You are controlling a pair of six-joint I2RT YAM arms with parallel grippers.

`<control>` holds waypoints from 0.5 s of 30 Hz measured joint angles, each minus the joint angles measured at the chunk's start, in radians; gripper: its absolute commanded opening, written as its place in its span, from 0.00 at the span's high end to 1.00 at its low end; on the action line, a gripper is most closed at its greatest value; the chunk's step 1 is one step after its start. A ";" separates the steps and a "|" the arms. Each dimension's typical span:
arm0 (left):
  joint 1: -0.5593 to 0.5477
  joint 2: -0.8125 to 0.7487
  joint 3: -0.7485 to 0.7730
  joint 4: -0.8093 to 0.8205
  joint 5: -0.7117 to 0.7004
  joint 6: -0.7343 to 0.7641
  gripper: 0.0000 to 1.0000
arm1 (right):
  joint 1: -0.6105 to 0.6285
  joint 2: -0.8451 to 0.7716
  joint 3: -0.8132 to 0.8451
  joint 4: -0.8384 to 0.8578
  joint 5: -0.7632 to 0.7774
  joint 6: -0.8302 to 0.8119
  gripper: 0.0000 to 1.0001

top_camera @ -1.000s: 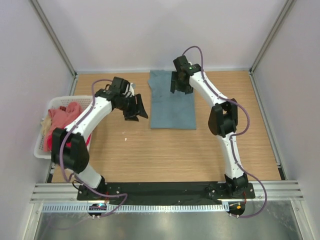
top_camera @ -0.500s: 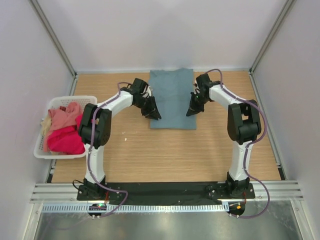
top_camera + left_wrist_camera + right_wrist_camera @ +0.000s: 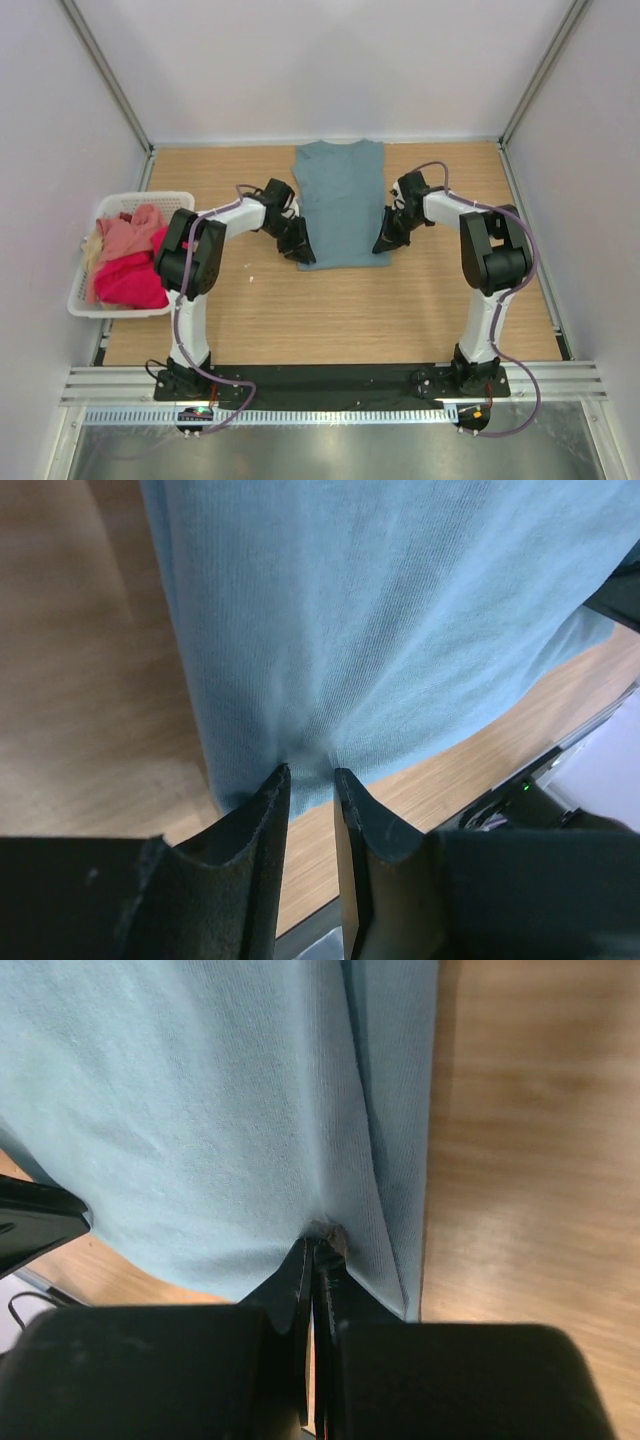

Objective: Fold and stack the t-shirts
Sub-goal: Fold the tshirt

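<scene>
A grey-teal t-shirt (image 3: 340, 200) lies flat on the wooden table, collar toward the back wall. My left gripper (image 3: 303, 255) is at its near left corner. In the left wrist view its jaws (image 3: 311, 772) are drawn close, with a pucker of the teal cloth (image 3: 400, 610) between the tips. My right gripper (image 3: 384, 243) is at the near right corner. The right wrist view shows it (image 3: 322, 1243) pinched tight on a raised fold of the cloth (image 3: 200, 1090). A salmon pink shirt (image 3: 125, 235), a crimson-pink shirt (image 3: 130, 282) and a cream one (image 3: 92, 250) lie heaped at the left.
The heaped shirts fill a white slotted basket (image 3: 150, 195) at the table's left edge. Pale enclosure walls stand on three sides. A black base strip (image 3: 330, 380) carrying both arm bases runs along the near edge.
Both arms came down to the teal shirt's near corners and both grippers closed on the cloth. The shirt now reaches nearer to me than before.
</scene>
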 measured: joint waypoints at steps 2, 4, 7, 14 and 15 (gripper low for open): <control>-0.014 -0.036 -0.057 0.011 -0.005 0.000 0.72 | 0.008 -0.030 -0.046 0.010 -0.005 0.003 0.98; -0.033 -0.085 -0.127 0.019 -0.010 0.000 0.72 | 0.025 -0.076 -0.115 0.024 -0.009 0.019 0.99; -0.069 -0.182 -0.260 0.015 -0.018 -0.003 0.71 | 0.072 -0.171 -0.243 0.030 -0.007 0.049 0.98; -0.105 -0.405 -0.483 -0.070 -0.028 -0.002 0.49 | 0.168 -0.401 -0.489 -0.078 0.022 0.110 0.78; -0.104 -0.438 -0.489 -0.097 -0.035 0.002 0.46 | 0.165 -0.422 -0.489 -0.116 0.042 0.114 0.72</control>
